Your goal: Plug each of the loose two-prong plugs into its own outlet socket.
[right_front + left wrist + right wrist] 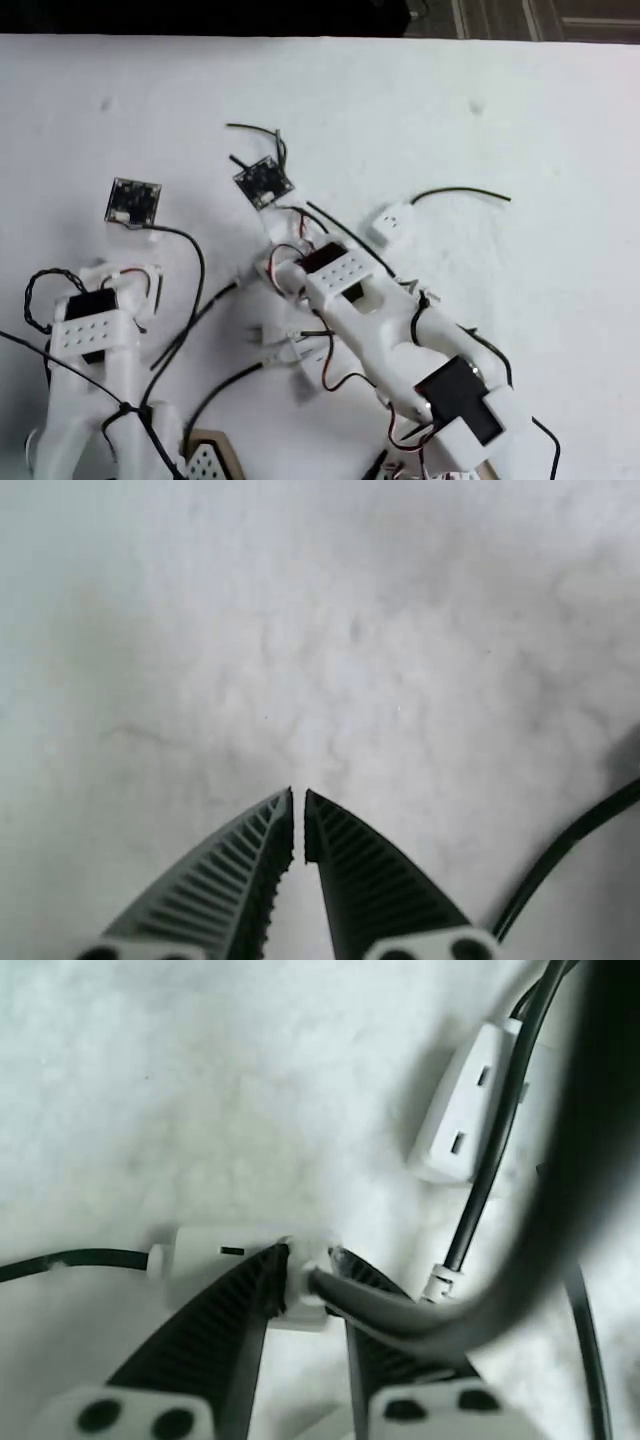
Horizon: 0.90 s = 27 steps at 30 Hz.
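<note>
Right tool (305, 1260) is clamped on a white plug (215, 1253), pinching one end of its body. The black cord (70, 1260) trails off the other end. The plug sits low at the tabletop (200, 1080), near a white socket (462, 1110) whose two slots show. The plug is likely light, hard, smooth plastic, and the stiff cord may twist it. Best to grip the body's flat sides, never the cord. Left tool (298, 825) is closed and empty over bare tabletop.
</note>
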Available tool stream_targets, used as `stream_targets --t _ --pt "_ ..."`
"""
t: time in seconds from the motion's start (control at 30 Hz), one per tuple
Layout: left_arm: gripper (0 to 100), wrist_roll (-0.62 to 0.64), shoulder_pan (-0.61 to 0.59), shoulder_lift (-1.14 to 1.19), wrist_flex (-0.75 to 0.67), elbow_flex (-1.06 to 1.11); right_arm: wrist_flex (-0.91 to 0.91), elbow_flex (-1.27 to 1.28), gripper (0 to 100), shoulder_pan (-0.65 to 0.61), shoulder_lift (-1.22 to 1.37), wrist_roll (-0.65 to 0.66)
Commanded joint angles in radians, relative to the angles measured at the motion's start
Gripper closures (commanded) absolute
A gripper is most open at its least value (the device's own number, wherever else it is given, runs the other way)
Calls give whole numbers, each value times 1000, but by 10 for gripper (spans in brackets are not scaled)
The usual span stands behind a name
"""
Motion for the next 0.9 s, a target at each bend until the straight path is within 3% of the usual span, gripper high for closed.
stream_targets --t 0.0,0.17,0.47,0.7,0.87 --pt "950 -11 -10 -22 -15 0 53 -8 943 -21 -24 8" --pt "950 -87 -8 -22 -15 0 236 -69 791 -24 -122 6" --pt "945 -94 1 -24 -15 0 358 -75 822 -25 -305 6" --pt "775 -94 61 -35 28 -11 558 -75 822 -21 -549 6" --pt "759 -94 131 -137 37 -14 736 -72 823 -15 -713 6"
